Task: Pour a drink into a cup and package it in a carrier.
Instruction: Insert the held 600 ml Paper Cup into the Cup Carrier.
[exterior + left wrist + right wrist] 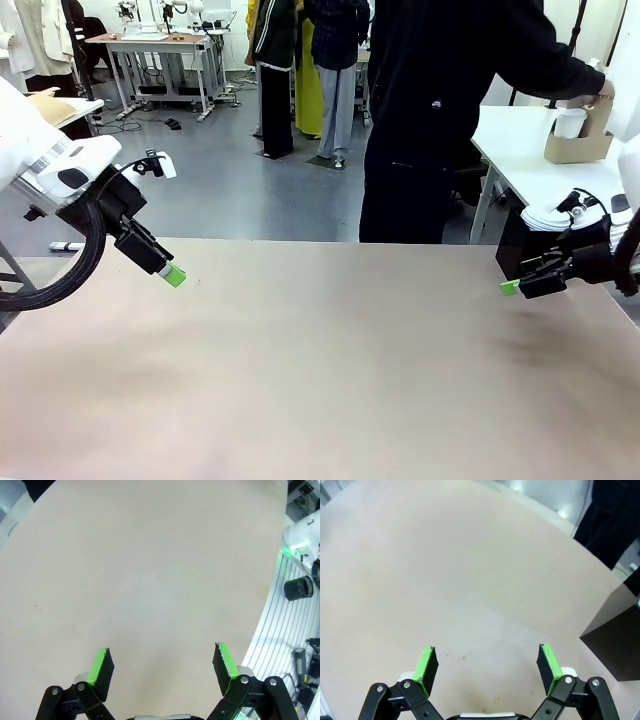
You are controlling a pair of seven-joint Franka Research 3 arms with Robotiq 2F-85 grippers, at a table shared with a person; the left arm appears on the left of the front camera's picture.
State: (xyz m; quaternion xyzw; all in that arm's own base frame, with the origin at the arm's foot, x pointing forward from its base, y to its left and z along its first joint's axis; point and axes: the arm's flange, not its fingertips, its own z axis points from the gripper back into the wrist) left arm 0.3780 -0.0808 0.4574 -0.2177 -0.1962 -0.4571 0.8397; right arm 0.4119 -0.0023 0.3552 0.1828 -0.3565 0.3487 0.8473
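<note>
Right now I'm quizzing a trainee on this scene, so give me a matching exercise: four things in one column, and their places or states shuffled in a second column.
Things:
1. left gripper
2. right gripper
3. carrier
4. black box

Places or states:
A. on the white side table, under the person's hand
B. open, over the near left of the tan table
C. at the tan table's right edge, holding white lids
D. open, beside the black box

Pairs: 1-B, 2-D, 3-A, 4-C

lidded white cup (571, 122) upright in brown carrier (580, 140), side table
</note>
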